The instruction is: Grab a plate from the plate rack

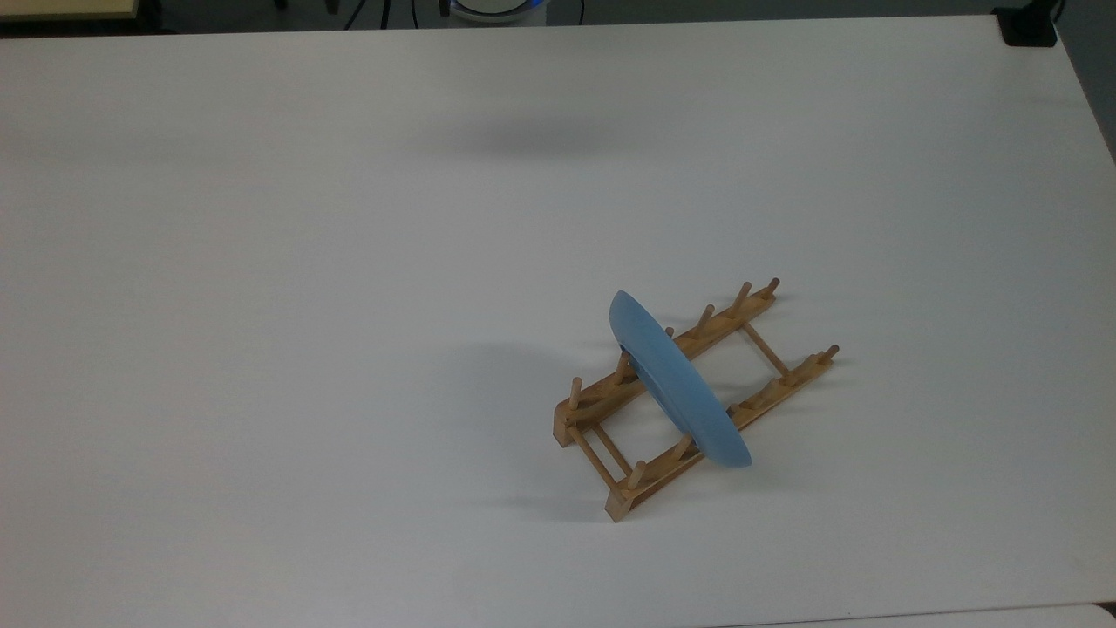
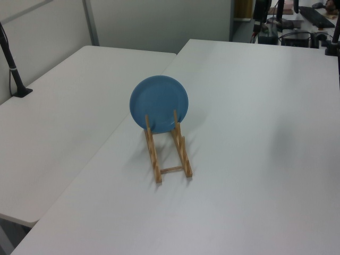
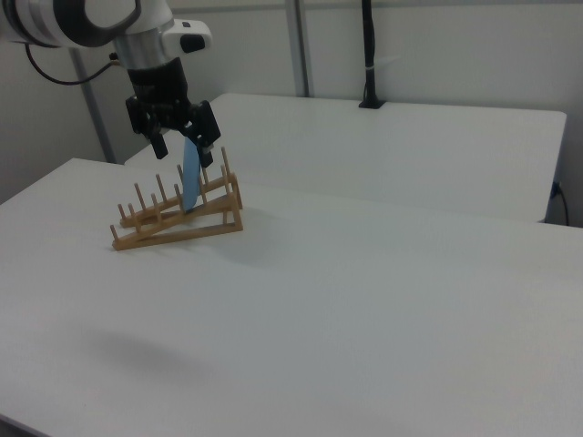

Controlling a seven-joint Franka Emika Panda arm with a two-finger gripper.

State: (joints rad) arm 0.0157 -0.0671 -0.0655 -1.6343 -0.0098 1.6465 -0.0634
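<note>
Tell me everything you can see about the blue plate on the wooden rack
The plate is round, plain light blue and matte, with a shallow raised rim. It stands on edge in the plate rack, slotted between upright pegs near the rack's middle and leaning a little. In the top view it shows almost edge-on, crossing both rails; in the left view its full round face shows. Only the rack's pegs and rails visibly touch it. In the right view the gripper appears in front of its upper edge; contact cannot be judged.
</note>
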